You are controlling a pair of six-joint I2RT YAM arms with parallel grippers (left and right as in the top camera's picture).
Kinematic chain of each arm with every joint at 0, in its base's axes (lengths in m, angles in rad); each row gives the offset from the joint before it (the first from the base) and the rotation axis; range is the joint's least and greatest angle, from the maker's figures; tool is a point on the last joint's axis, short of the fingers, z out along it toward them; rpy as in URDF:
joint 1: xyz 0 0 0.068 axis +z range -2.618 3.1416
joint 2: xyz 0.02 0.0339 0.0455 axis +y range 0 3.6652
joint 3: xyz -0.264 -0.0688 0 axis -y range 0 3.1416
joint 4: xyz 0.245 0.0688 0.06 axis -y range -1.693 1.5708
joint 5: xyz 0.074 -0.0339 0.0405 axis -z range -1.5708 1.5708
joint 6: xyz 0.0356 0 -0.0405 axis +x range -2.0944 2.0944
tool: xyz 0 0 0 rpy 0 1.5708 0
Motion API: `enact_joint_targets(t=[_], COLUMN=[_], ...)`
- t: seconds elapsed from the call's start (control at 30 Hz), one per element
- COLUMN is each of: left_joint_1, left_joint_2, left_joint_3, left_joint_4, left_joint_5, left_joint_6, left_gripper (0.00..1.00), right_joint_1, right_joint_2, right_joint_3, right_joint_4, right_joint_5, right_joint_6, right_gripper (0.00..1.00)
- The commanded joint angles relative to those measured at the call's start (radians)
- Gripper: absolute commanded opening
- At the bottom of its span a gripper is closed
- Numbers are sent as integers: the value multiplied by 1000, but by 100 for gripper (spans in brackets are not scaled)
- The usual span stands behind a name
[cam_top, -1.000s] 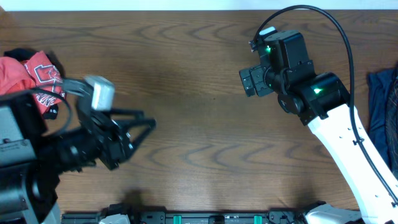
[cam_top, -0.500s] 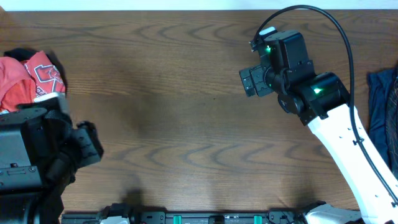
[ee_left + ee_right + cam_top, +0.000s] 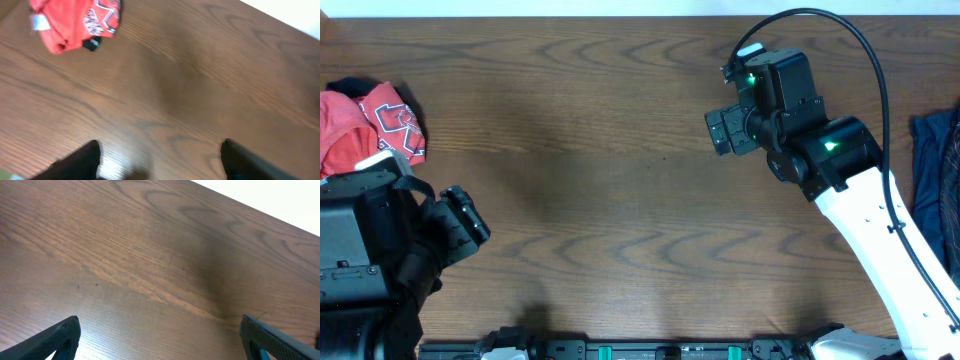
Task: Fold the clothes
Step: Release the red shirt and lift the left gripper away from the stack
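While the left pincer (image 3: 160, 151) and right pincer (image 3: 160, 327) gape empty, the red T-shirt (image 3: 62, 25) lies crumpled; fetching it seems next.

The left gripper (image 3: 160, 146) and the right gripper (image 3: 160, 324) hover, jaws spread wide.

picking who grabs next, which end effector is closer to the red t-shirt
Left. The left end effector is close by the red T-shirt, toward the front edge; the right end effector hangs far across the table, right of centre.
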Motion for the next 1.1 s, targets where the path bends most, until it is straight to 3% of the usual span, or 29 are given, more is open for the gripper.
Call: enact_joint_targets(t=[0.0,0.03,0.07,0.23,0.43,0.47,0.53,0.57,0.67,0.9,1.07], left_joint_1=[-3,-3,-3,-3,-3,-3,-3,-3,-3,-3,-3], left_joint_2=[1,1,1,0,0,0,0,0,0,-20,-141], left_joint_3=[9,9,9,9,9,9,9,9,9,-6,-79], left_joint_4=[-3,-10,-21,-36,-5,22,69,86,110,197,295], left_joint_5=[69,69,68,69,64,64,57,56,45,31,-15], left_joint_6=[-2,-2,-2,-3,-63,-63,-62,-62,-62,-58,-58], left_gripper=[64,68,85,98,100,96,76,50,6,6,6], right_joint_1=[-8,-8,-8,-8,-8,-8,-8,-8,-8,-8,-8], right_joint_2=[-6,-6,-6,-6,-6,-6,-6,-6,-6,-6,-6], right_joint_3=[17,17,17,17,17,17,17,17,17,17,17], right_joint_4=[-1,-1,-1,-1,-1,-1,-1,-1,-1,-1,-1], right_joint_5=[9,9,9,9,9,9,9,9,9,9,9], right_joint_6=[-12,-12,-12,-12,-12,-12,-12,-12,-12,-12,-12], right_gripper=[99,99,99,99,99,99,99,99,99,99,99])
